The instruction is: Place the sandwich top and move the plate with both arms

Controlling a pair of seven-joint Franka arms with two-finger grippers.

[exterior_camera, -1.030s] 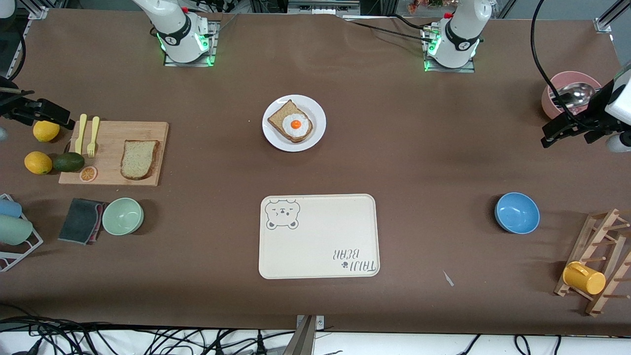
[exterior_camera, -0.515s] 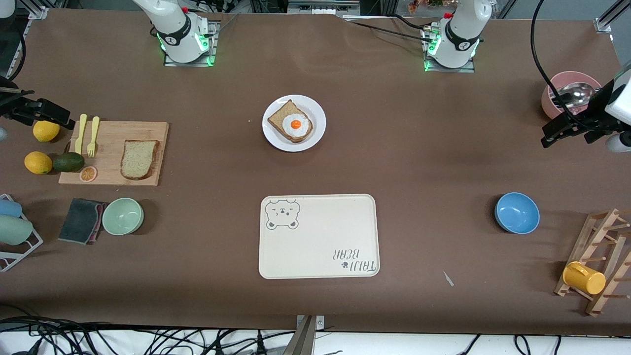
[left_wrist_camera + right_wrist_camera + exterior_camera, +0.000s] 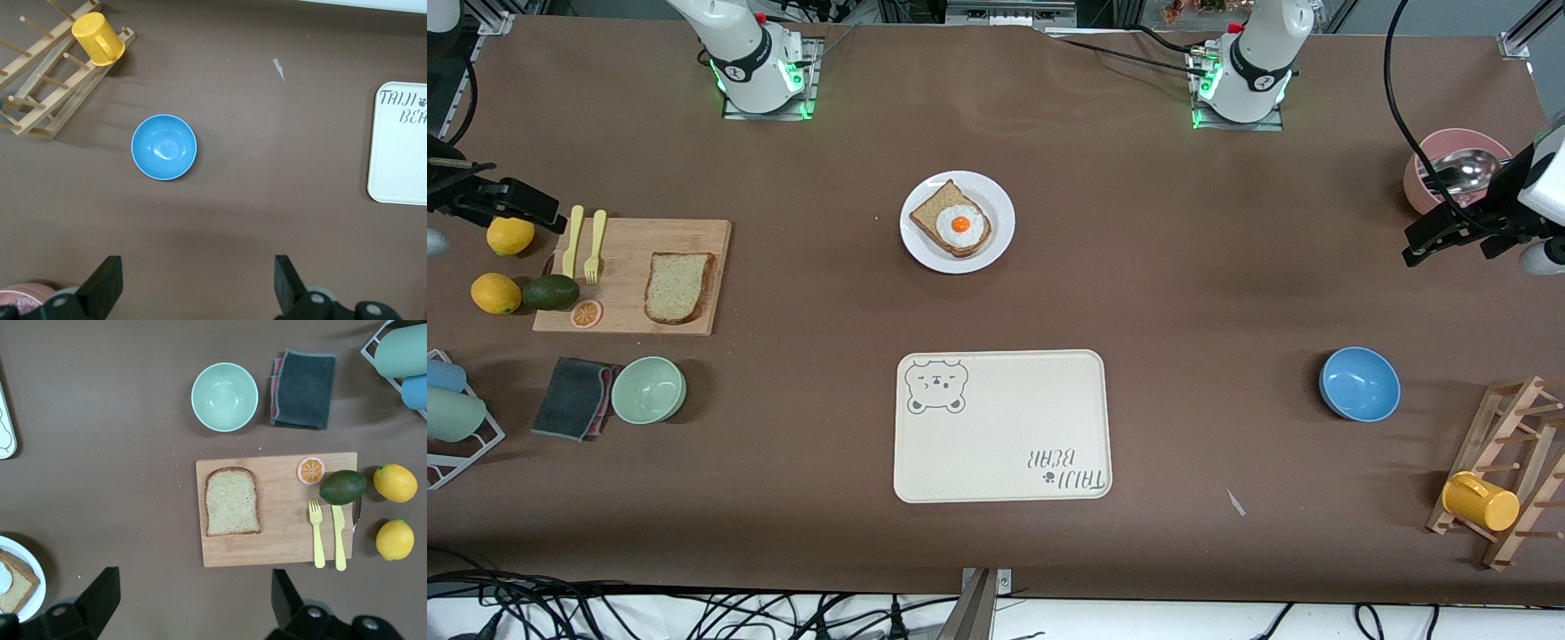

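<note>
The sandwich top is a pale speckled bread slice lying flat on a wooden cutting board toward the right arm's end of the table; the right wrist view shows this sandwich top too. The white plate sits mid-table near the arms' bases and carries brown toast with a fried egg. My right gripper hangs open and empty high over the lemons at its end of the table, fingers wide apart. Open and empty as well, my left gripper hovers beside the pink bowl, over bare table.
A cream bear tray lies nearer the camera than the plate. By the board are a green bowl, a dark cloth, lemons, an avocado and a yellow fork and knife. A blue bowl, a wooden rack with a yellow cup and a pink bowl stand at the left arm's end.
The right gripper has drifted slightly toward the middle of the table. The left arm and everything on the table are unmoved.
</note>
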